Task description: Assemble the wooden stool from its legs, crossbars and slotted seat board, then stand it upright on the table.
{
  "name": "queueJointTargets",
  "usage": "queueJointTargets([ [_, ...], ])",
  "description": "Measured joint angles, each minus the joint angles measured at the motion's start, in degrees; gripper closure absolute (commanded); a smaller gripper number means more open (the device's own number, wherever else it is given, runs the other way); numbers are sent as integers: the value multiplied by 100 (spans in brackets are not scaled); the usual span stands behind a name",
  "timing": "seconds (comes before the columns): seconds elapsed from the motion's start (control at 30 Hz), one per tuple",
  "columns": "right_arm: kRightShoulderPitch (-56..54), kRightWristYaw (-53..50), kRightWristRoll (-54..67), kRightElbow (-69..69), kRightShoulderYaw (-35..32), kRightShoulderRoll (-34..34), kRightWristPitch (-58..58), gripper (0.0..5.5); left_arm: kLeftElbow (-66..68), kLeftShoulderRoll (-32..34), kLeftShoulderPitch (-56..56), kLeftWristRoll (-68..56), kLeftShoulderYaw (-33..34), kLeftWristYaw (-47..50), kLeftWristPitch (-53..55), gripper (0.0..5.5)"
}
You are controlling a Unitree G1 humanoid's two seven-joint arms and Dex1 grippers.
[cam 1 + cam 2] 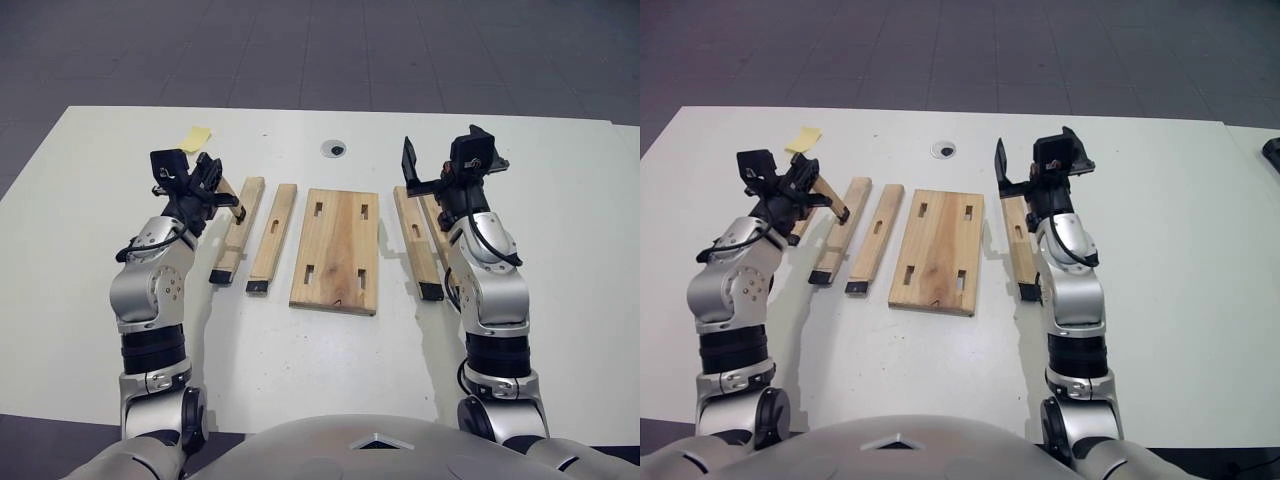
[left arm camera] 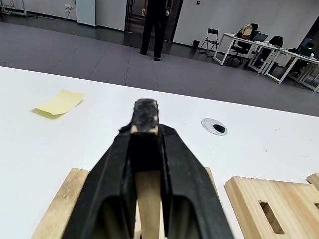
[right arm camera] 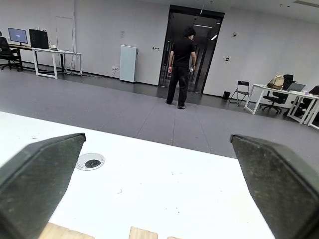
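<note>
The slotted seat board [image 1: 336, 250] lies flat at the table's middle. Left of it lie two wooden legs [image 1: 240, 232] [image 1: 273, 237] with black ends toward me. Two more legs [image 1: 415, 240] lie right of the board, partly under my right arm. My left gripper [image 2: 145, 124] is shut on a short wooden bar [image 1: 832, 200] with a black tip, held just above the leftmost leg. My right gripper [image 1: 443, 157] hovers open over the far ends of the right legs, nothing between its fingers [image 3: 40, 184].
A yellow sticky note [image 1: 196, 137] lies at the far left of the white table [image 1: 560, 200]. A round cable hole [image 1: 334, 149] sits beyond the board. The table's right side and near edge are bare.
</note>
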Motion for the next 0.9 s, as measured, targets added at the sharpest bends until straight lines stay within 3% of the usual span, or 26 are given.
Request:
queueJointTargets([
  [0.9, 51, -57, 14, -26, -10, 81, 46, 10, 224, 45, 57, -376, 267, -6, -5, 508],
])
